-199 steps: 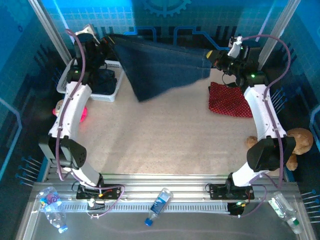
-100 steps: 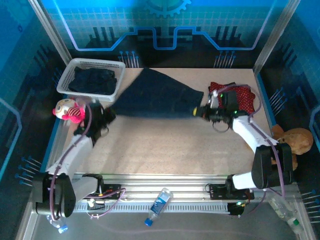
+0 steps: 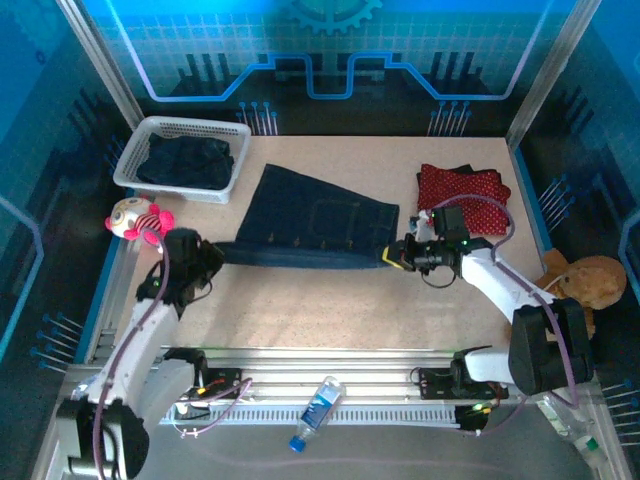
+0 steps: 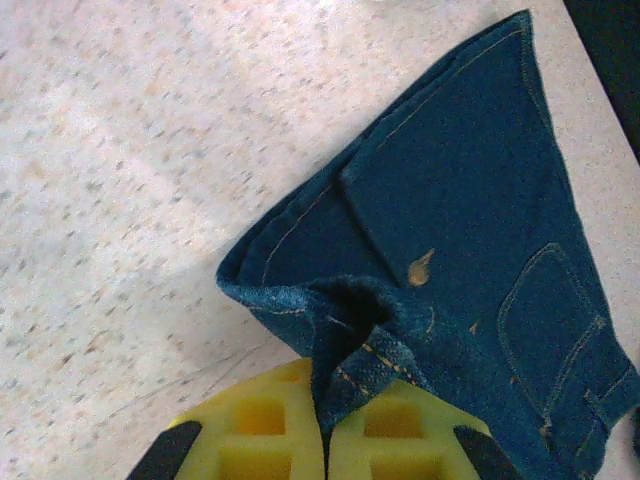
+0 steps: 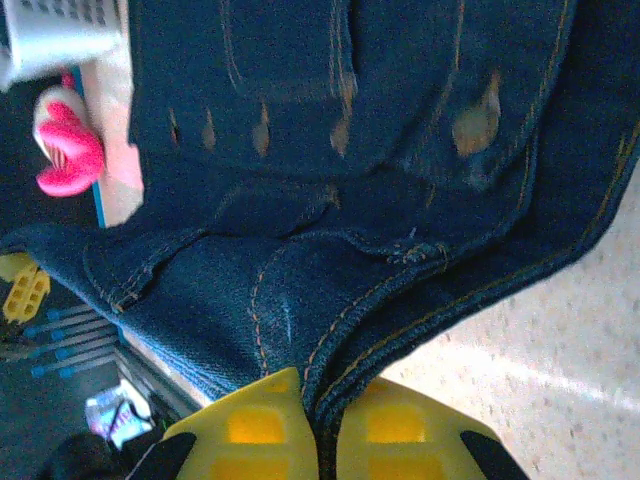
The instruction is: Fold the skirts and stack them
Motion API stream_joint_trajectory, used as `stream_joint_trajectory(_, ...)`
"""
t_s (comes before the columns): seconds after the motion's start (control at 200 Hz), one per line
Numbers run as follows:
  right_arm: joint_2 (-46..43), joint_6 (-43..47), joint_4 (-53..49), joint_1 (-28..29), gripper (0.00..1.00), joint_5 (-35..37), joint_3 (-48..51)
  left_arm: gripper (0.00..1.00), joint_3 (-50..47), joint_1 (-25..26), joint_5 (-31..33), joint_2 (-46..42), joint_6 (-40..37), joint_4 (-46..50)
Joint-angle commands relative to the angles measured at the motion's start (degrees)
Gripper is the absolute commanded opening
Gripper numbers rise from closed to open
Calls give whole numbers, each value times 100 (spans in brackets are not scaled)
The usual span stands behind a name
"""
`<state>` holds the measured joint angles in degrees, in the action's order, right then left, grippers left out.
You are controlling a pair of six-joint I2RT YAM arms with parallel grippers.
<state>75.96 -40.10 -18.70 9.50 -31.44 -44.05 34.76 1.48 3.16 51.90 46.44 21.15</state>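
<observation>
We pinch the denim skirt [image 3: 320, 222] by its near edge with left gripper [image 3: 213, 254] and right gripper [image 3: 393, 257], holding it taut for folding.

The left gripper [image 4: 325, 440] has its yellow fingers [image 4: 250, 430] pressed together on a bunched corner of the dark blue denim skirt [image 4: 470, 230]. From there the skirt lies flat on the speckled bench [image 4: 130, 150], its far point close to the bench's edge, with a stitched pocket [image 4: 555, 320] showing.
</observation>
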Motion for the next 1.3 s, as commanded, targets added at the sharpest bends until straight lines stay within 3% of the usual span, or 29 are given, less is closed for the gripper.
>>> stream_joint_trajectory(0.0, 502, -399, -131, -366, 0, 551, -596, 0, 1226, -139, 125, 949, -653, -648)
stream_joint_trajectory(0.13, 1314, -527, -155, -633, 2, 497, -1358, 0, 2810, -97, -229, 2527, -1258, -566)
stream_joint_trajectory(0.32, 2434, -335, -396, -826, 9, 429, -2377, 0, 4613, 35, -136, 4400, -1728, -390)
stream_joint_trajectory(0.58, 3266, -237, -627, -958, 16, 341, -3102, 0, 6162, 142, -111, 5785, -1854, 59)
stream_joint_trajectory(0.66, 3291, -331, -583, -1013, 24, 374, -3160, 0, 6542, 182, -220, 6113, -1851, 238)
stream_joint_trajectory(0.705, 3262, -413, -525, -1037, 32, 383, -3148, 11, 6898, 195, -368, 6362, -1847, 431)
stream_joint_trajectory(0.755, 3167, -568, -377, -1078, 46, 408, -3092, 43, 7436, 212, -527, 6682, -1840, 761)
stream_joint_trajectory(0.785, 3077, -677, -256, -1095, 52, 411, -3022, 57, 7839, 230, -583, 6870, -1836, 1047)
stream_joint_trajectory(0.82, 2935, -800, -108, -1099, 73, 440, -2936, 72, 8277, 260, -613, 7068, -1839, 1360)
stream_joint_trajectory(0.87, 2731, -915, 31, -1074, 81, 493, -2821, 91, 8745, 319, -589, 7235, -1774, 1715)
stream_joint_trajectory(0.9, 2627, -944, 78, -1044, 82, 526, -2770, 98, 8868, 356, -630, 7258, -1724, 1816)
stream_joint_trajectory(0.965, 2400, -937, 80, -908, 100, 633, -2683, 99, 8755, 479, -697, 7132, -1612, 1806)
stream_joint_trajectory(1.12, 2295, -891, 63, -368, 100, 766, -2672, 99, 7738, 862, -1183, 6711, -1394, 1373)
stream_joint_trajectory(1.295, 3032, -833, 148, 182, 100, 602, -3077, 99, 6465, 1057, -1395, 6686, -937, 654)
